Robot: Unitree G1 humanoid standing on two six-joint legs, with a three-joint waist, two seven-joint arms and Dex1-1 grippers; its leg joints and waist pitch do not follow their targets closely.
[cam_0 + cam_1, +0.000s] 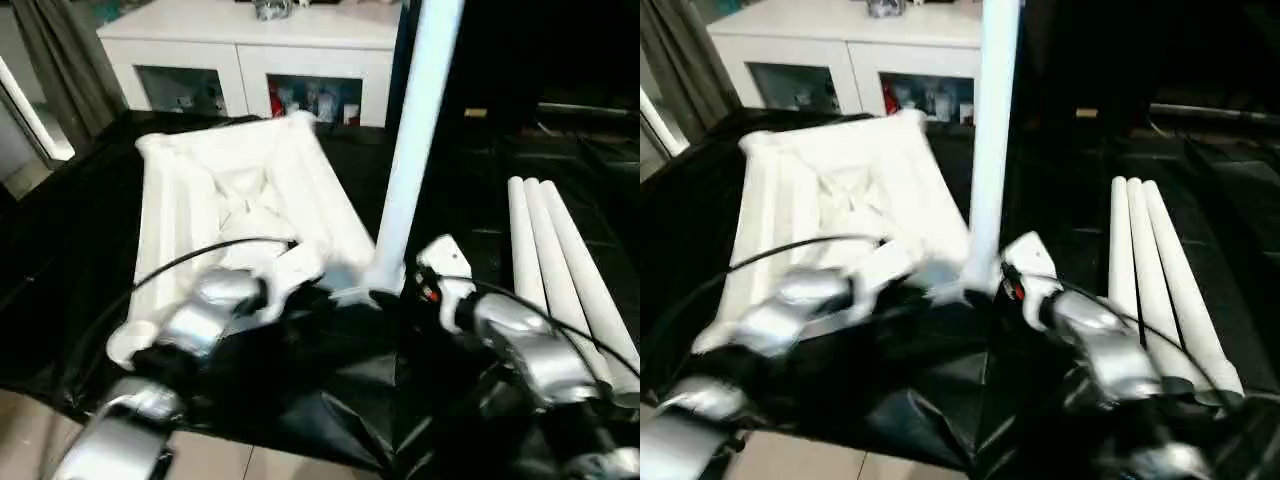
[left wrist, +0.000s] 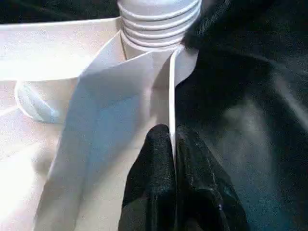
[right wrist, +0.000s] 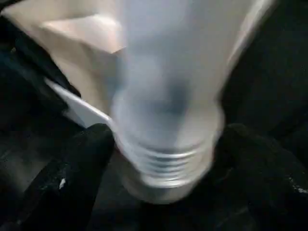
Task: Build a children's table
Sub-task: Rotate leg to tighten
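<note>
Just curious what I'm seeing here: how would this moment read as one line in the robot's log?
step: fitting leg | left gripper: pinching table top edge | right gripper: open around upright leg at corner socket | spare legs: three, on robot's right

Table top (image 1: 225, 215) lies underside-up on the sheet-covered counter (image 1: 330, 390), ahead and to my left. One leg (image 1: 412, 140) stands upright at the top's near right corner, its threaded end at the socket there. My left claw (image 2: 172, 159) pinches the top's thin edge wall just beside that socket; my right claw (image 3: 163, 159) straddles the leg's lower end. Three more legs (image 1: 565, 260) lie side by side to my right, well apart from the top. Cabinet (image 1: 250, 60) stands behind the top.
</note>
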